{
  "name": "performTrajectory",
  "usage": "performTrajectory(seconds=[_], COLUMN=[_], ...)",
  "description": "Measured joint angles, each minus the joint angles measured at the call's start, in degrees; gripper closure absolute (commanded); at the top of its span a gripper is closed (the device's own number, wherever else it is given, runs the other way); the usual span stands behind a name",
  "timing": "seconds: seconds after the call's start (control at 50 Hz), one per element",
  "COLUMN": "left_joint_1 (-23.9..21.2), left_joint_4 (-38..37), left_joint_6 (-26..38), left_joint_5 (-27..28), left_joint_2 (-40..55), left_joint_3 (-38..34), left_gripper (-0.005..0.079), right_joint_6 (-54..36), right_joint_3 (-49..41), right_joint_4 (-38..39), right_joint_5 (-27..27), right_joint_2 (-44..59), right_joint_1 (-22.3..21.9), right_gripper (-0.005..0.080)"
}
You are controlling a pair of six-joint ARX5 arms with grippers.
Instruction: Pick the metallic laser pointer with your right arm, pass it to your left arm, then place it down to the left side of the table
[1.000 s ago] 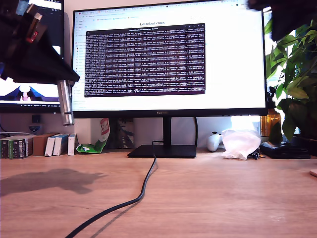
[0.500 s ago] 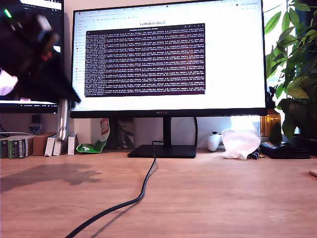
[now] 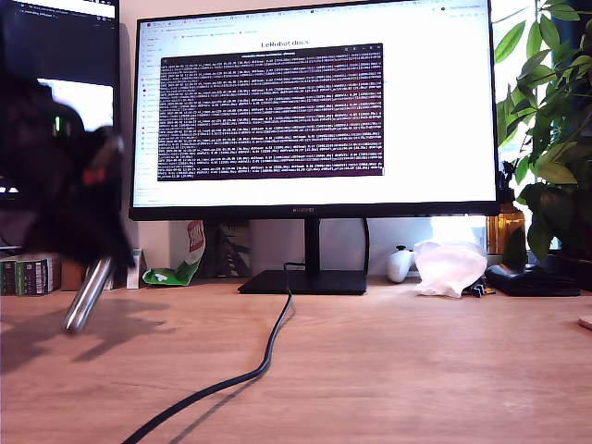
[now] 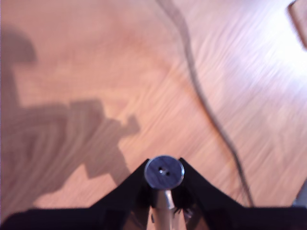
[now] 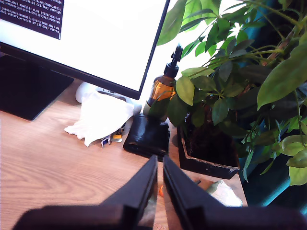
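One pincer, my first pincer point(image 4: 164, 194), grips the laser pointer point(image 3: 87, 298), which tilts down just above the surface point(image 3: 388, 370).

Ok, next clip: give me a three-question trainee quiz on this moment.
1. True or false: the laser pointer is lying flat on the table.
2. Which gripper holds it? A) first gripper B) second gripper
3. Fill in: the black ___ runs across the table from the monitor.

Key: 1. False, it is held tilted, above the wood as far as the exterior view shows. 2. A, the fingers grip it below its round end. 3. cable.
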Motion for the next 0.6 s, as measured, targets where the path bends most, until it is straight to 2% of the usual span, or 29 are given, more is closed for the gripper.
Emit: performTrajectory(seconds=[0.14, 0.4, 0.6], left_joint_1=[0.0, 0.0, 0.0], left_joint_4=[-0.1, 4.3, 5.9], left_joint_6=[0.3, 1.4, 1.5], left_joint_5=[-1.8, -9.8, -14.0], left_joint_2=[1.9, 1.9, 1.9], left_joint_3=[0.0, 0.3, 0.5], left_gripper=[0.0767, 0.0762, 0.0582], right_joint_6=[0.0, 0.0, 0.0], right_joint_3=[0.0, 0.0, 0.0], right_joint_4=[0.0, 0.0, 0.0], right_joint_5=[0.0, 0.0, 0.0], right_joint_2=[0.0, 0.0, 0.0], right_joint_1=[0.0, 0.0, 0.0], right_gripper=[0.0759, 0.0759, 0.0759])
